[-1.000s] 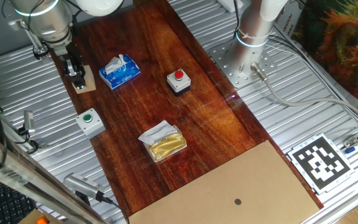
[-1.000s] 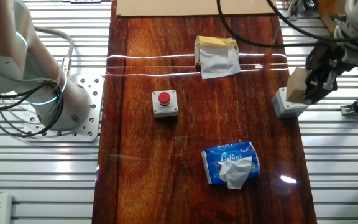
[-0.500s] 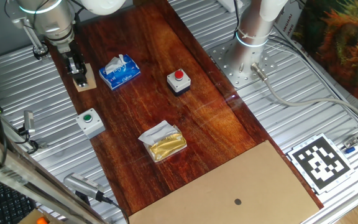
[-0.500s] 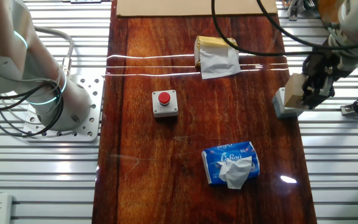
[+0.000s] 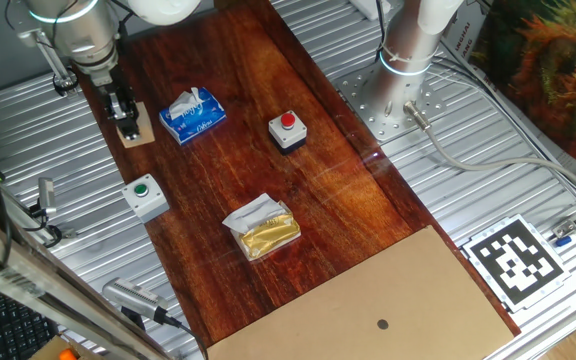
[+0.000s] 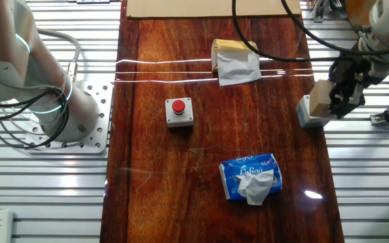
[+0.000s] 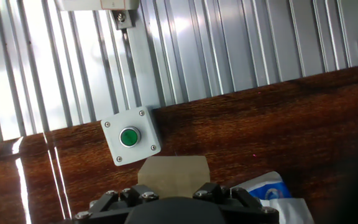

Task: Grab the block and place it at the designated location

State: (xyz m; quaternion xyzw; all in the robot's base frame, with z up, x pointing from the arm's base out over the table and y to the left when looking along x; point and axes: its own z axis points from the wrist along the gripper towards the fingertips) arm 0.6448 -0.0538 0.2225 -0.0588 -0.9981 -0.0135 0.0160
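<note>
At the upper left of one fixed view, the gripper [image 5: 126,118] was clenched on the block [image 5: 135,130], held above the dark board's edge. A light, rigid wooden cube, gripped across opposite flat faces, looked unlikely to slip.

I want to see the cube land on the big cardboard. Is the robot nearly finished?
Not yet. The fingers are closed on the block, so the grab looks done. It is at the far end of the dark wooden board, near the blue tissue pack. The carry across to the cardboard sheet and the drop are left.
</note>
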